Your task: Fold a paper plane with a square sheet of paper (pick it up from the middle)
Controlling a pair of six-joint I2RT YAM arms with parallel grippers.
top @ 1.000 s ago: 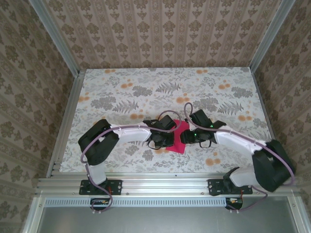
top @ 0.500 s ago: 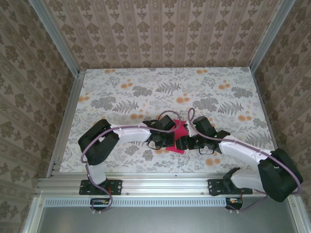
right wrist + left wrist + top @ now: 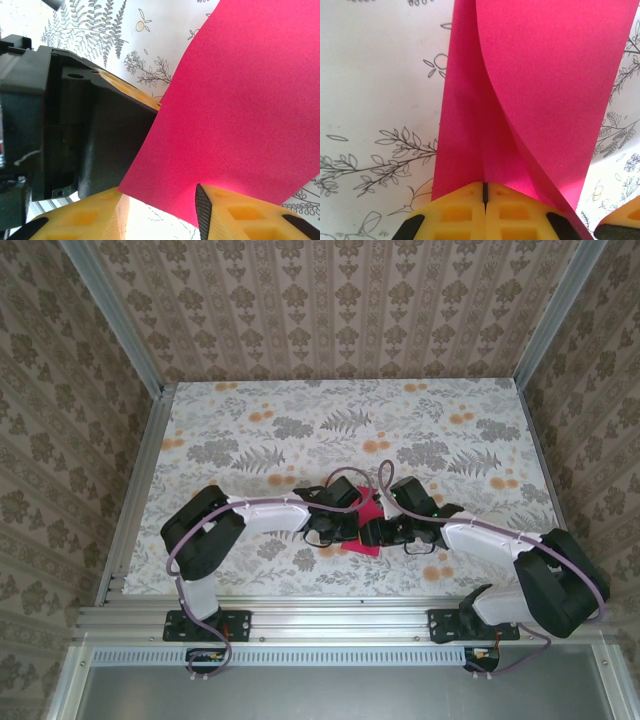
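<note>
Top external, near edge of desk [image 3: 250, 440] | shows right pincer [image 3: 378, 533] pulled in leftward within the last second, fingers apart at edge of the square sheet of paper [image 3: 366, 549] | keeps left pincer [image 3: 348, 530] clamped on curled sheet | suggests fold under way, crease unpressed.

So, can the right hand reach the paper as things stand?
Probably yes. The right hand is open and the paper edge lies between its fingers. The left hand, shut on the paper, is close beside it but does not seem to block.
</note>
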